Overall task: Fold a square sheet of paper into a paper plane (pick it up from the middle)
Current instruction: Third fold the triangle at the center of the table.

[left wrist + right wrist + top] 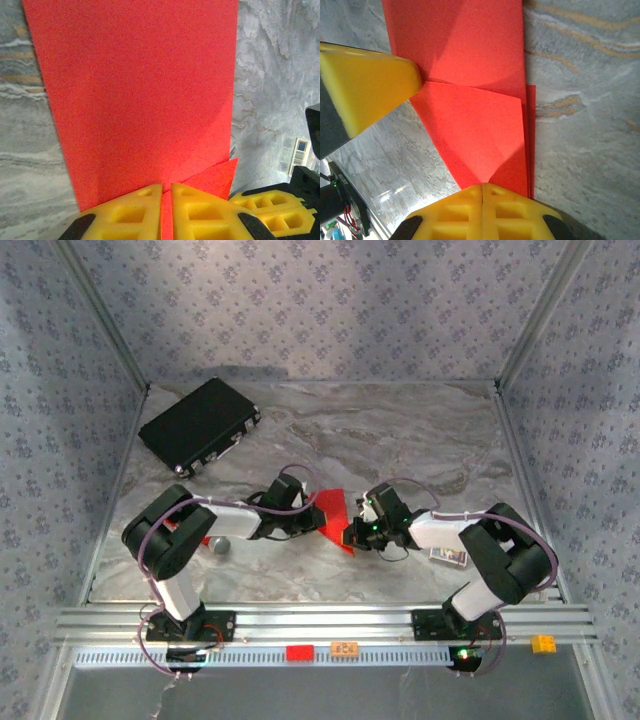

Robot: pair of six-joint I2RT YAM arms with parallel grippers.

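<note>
sheet: the square sheet of paper, bright red, is partly folded with a corner turned in. It lies flat mid-table between the two grippers.
handling: likely very light and limp, easy to mis-crease or tear, and apt to slide on the smooth marbled table.
where to hold: best at the doubled layers by the crease, pressing down rather than tugging.
left gripper: nearly closed, with red showing in the slit. Pinching or only pressing, I cannot tell.
right gripper: fully closed at the folded corner's point. Whether it grips the sheet is unclear.

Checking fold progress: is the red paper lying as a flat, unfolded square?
No, the red paper has triangular flaps folded over one another.
</note>
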